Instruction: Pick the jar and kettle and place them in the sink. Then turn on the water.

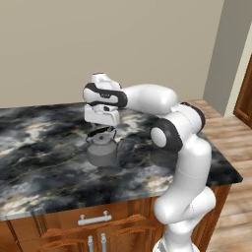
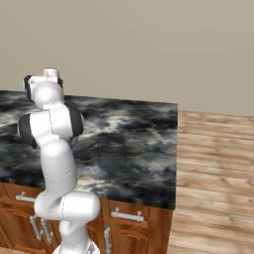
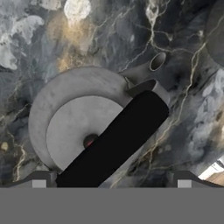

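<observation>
- The kettle [image 1: 102, 150] is being observed standing upright on the dark marbled counter [image 1: 39, 162], towards the middle of its top and well back from the front edge, with the drawers [image 1: 93, 219] below.
- The end effector [image 1: 101, 127] is being held directly above the kettle, just over the arched black handle [image 1: 104, 131]; no contact can be confirmed from the left base view.
- In the hand view, the lid [image 3: 78, 127] and its knob [image 3: 90, 141] are being seen from above, with the handle [image 3: 116, 142] running diagonally across the frame and the spout [image 3: 153, 63] pointing to the upper right.
- The end effector [image 3: 111, 183] is being shown with its two fingertips [image 3: 39, 180] well apart, nothing clamped, and the handle's near end lying between them.
- The step in hand is being judged as the approach to grasp the kettle by its handle.
- Care is being advised: the handle is lying oblique to the line between the fingertips, so a wrist rotation is being recommended before descent, until the fingers are set squarely across the handle.
- A centred grip at the top of the arch is being recommended, so the kettle is not left swinging when lifted.
- The sink is not being sighted here.
</observation>
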Robot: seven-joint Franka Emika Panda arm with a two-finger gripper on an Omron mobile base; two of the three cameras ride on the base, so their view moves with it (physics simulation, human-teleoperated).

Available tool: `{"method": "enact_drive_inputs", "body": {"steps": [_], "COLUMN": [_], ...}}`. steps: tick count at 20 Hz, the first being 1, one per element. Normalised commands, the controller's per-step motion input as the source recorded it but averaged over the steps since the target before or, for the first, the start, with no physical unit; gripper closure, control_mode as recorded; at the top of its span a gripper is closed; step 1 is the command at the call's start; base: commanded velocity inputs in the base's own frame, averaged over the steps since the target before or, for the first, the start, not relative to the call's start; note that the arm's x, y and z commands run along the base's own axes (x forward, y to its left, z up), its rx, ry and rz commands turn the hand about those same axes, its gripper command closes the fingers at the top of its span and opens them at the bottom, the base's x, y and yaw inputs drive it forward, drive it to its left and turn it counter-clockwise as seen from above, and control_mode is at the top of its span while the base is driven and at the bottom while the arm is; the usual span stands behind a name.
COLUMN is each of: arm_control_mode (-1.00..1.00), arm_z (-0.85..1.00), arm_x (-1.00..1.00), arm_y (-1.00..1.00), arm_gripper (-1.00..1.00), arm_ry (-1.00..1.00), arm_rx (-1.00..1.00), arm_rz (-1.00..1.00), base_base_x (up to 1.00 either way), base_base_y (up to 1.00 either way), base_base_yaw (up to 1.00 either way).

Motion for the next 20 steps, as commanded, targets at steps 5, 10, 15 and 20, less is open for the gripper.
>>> {"method": "enact_drive_inputs", "body": {"steps": [5, 10, 15, 20], "arm_control_mode": [-1.00, -1.00, -1.00, -1.00], "arm_z": [0.00, 0.00, 0.00, -0.02], "arm_x": [0.06, 0.18, 0.21, 0.04], "arm_y": [0.00, 0.00, 0.04, 0.11], "arm_gripper": [-1.00, -1.00, -1.00, -1.00], "arm_ry": [0.00, 0.00, 0.00, 0.00], "arm_rx": [0.00, 0.00, 0.00, -0.01], "arm_rz": [0.00, 0.00, 0.00, 0.00], "base_base_x": [0.00, 0.00, 0.00, 0.00], "base_base_y": [0.00, 0.00, 0.00, 0.00], "base_base_yaw": [0.00, 0.00, 0.00, 0.00]}}
